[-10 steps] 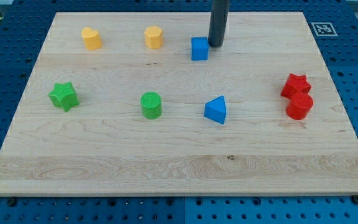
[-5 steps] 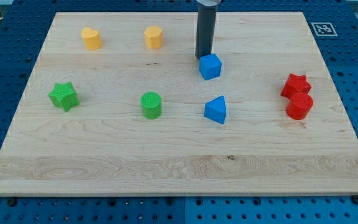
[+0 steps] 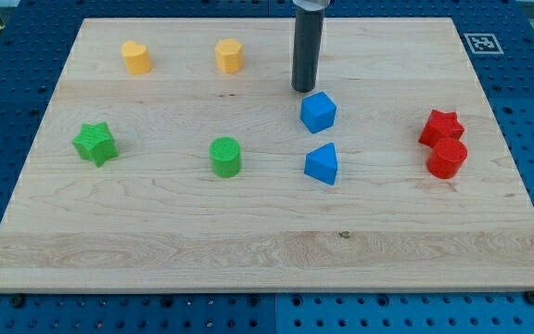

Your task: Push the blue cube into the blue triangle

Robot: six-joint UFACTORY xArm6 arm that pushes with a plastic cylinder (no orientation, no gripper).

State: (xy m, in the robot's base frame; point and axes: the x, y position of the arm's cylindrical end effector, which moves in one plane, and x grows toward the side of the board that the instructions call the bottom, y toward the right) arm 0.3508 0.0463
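So, nearly there I'd say: the blue cube (image 3: 318,112) sits just above the blue triangle (image 3: 322,164) with a thin strip of bare wood between them, not touching yet. My tip (image 3: 304,89) is just off the cube's upper-left corner, so one short shove toward the view's bottom should close it. No jaws on this rig, just a smooth dark rod. Blocks look like ridged matte plastic; the bench (image 3: 248,241) is pale grainy wood.

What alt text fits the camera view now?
My tip sits just above-left of the blue cube, which lies slightly above the blue triangle, apart from it, on a wooden board.
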